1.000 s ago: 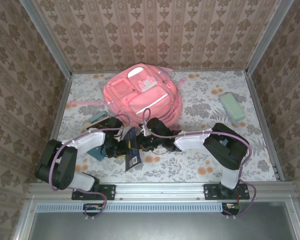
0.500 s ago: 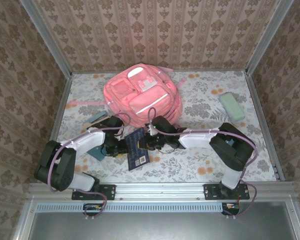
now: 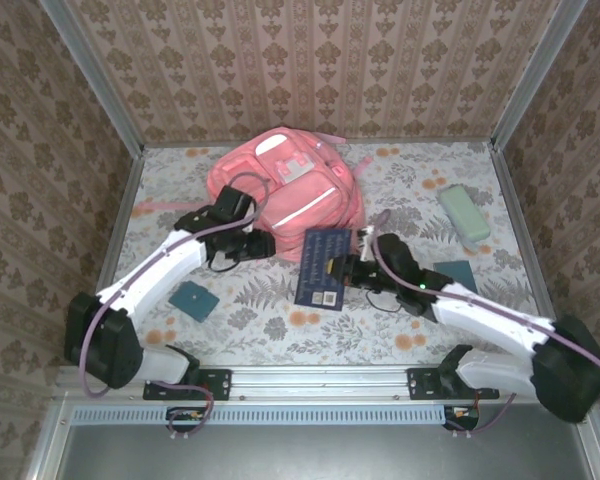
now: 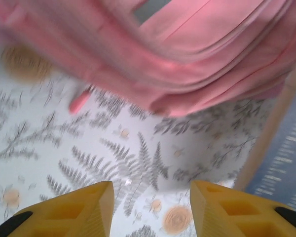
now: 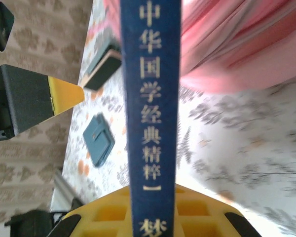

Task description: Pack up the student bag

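Observation:
The pink student bag (image 3: 285, 188) lies flat at the back middle of the table. My right gripper (image 3: 350, 268) is shut on a dark blue book (image 3: 323, 268) and holds it just off the bag's near right corner. In the right wrist view the book's spine (image 5: 152, 108) with pale characters stands up from between the yellow fingers (image 5: 108, 212), and the bag (image 5: 246, 44) is beyond it. My left gripper (image 3: 257, 244) is open by the bag's near left edge. Its yellow fingers (image 4: 84, 210) hold nothing, with the bag (image 4: 187, 49) just ahead.
A small teal wallet (image 3: 192, 298) lies near the left arm. A teal square (image 3: 453, 275) and a green pencil case (image 3: 462, 212) lie on the right. A dark book with a tan edge (image 5: 101, 69) sits by the bag's left side. Patterned walls close in the table.
Both grippers were at the blue book in front of the bag. The left one has let go and moved up towards the bag. The right arm has swung right, carrying the book.

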Controlling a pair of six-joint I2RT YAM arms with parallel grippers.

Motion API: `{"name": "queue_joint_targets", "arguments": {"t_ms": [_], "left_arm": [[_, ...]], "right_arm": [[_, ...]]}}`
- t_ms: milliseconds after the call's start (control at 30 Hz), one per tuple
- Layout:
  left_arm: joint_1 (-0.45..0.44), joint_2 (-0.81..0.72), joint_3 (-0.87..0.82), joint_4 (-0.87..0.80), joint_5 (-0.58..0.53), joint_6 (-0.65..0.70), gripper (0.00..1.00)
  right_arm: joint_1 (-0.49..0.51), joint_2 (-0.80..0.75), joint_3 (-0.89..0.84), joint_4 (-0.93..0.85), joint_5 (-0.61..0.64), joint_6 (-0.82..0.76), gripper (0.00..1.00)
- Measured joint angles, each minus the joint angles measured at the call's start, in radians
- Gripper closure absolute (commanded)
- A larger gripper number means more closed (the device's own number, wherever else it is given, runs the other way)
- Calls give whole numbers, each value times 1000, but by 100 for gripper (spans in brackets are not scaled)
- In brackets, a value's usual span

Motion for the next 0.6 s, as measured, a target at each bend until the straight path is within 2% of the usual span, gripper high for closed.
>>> {"name": "queue_joint_targets", "arguments": {"t_ms": [133, 267, 400, 600], "left_arm": [[-67, 139, 153, 11, -59, 74, 54], [-129, 291, 300, 24, -114, 151, 55], [-169, 439, 431, 23, -167, 221, 55], [-190, 615, 588, 14, -196, 307, 54]], "right_arm": [[-42, -264, -128, -33, 125, -20, 100], [-141, -464, -190, -122, 162, -40, 100], [-264, -524, -191, -185, 140, -66, 100], [-394, -515, -191, -222, 44, -81, 100]]}}
